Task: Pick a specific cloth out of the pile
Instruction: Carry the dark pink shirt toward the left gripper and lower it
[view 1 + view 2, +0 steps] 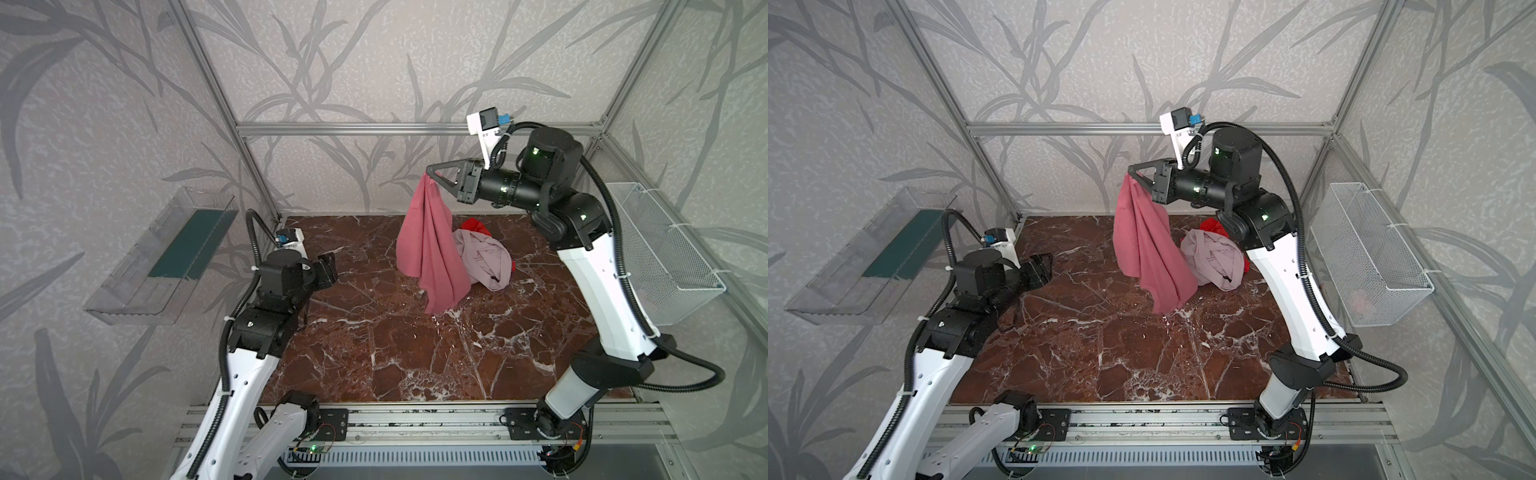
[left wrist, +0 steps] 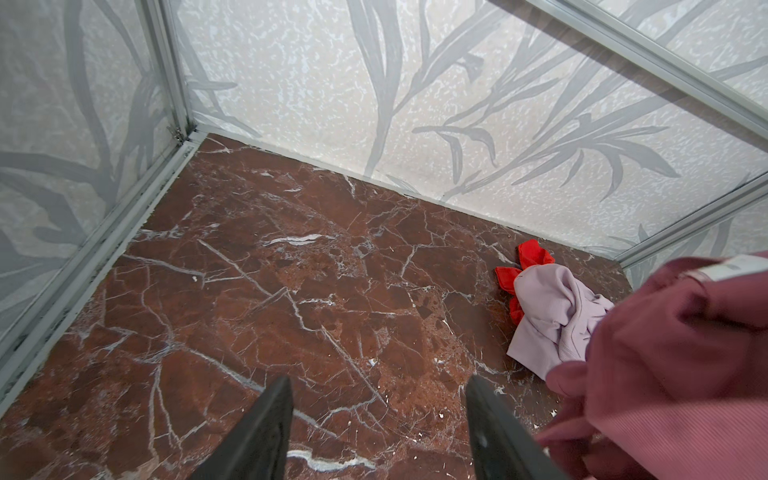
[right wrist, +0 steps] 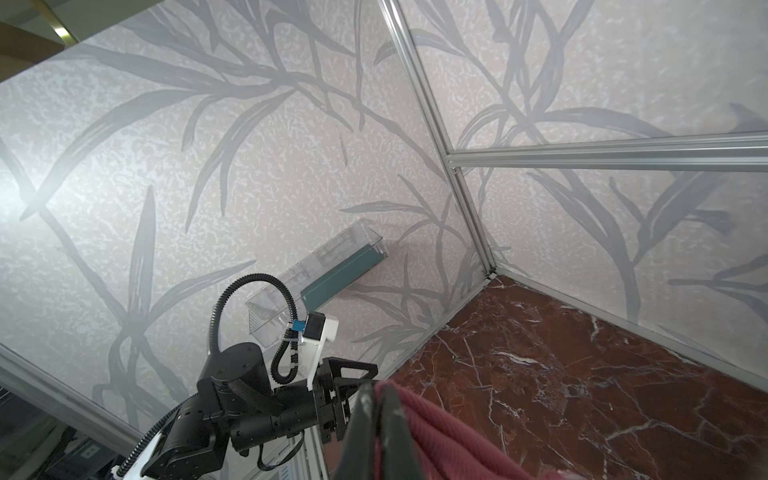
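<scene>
Right end effector (image 1: pixel 430 173) clenched on cloth (image 1: pixel 428 249), white tag (image 2: pixel 744 266) unreadable, left end effector (image 2: pixel 377 381) released

Matt ribbed cloth (image 1: pixel 428 249), smooth marble-look table (image 1: pixel 374 353), white wire-mesh basket (image 1: pixel 660 249)

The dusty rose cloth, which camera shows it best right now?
A top view: both top views show the whole cloth hanging from the shut right gripper. The left wrist view catches only a close, dim part of it; the right wrist view shows only the pinched top.
</scene>
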Available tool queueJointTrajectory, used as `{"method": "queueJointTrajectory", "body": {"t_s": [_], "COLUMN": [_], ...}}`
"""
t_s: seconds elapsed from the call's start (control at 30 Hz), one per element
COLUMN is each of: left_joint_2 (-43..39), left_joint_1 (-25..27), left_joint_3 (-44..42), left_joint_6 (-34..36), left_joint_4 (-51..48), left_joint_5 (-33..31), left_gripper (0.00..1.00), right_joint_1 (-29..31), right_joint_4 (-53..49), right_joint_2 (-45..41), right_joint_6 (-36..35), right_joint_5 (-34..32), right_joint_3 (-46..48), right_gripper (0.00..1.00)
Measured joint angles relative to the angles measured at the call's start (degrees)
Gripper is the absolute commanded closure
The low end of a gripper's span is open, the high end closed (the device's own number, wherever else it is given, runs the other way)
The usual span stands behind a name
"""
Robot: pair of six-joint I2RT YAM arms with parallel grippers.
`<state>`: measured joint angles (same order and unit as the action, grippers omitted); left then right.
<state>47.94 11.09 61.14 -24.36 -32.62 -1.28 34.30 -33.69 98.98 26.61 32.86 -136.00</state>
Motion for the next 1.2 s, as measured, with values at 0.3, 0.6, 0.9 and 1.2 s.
{"method": "queueJointTrajectory", "body": {"t_s": [0.3, 0.6, 0.9, 1.2], "left_joint_2": [-4.61, -8.66, -9.88, -9.94], "left_joint_1": [0.00, 0.00, 0.00, 0.00], "left_joint_3": [0.90, 0.98, 1.01, 0.28], "left_joint_6": [0.42, 1.75, 1.81, 1.22], "left_joint_4": [-4.92, -10.27, -11.69, -11.43], "left_joint_5": [-0.24, -2.43, -3.39, -3.17], "left_gripper": [0.36, 0.36, 0.36, 0.36], "right_joint_1": [8.13, 11.23, 12.81, 12.46], "right_joint_4": [-2.51, -1.31, 0.59, 8.35], "right_joint_2": [14.64, 29.18, 36.48, 45.66], "right_joint_6": [-2.58, -1.33, -0.24, 3.30], "right_joint_5": [-1.95, -1.77, -2.34, -3.52], "right_joint_3": [-12.61, -16.46, -18.23, -23.87], "right_gripper": [1.00, 1.00, 1.00, 1.00]}}
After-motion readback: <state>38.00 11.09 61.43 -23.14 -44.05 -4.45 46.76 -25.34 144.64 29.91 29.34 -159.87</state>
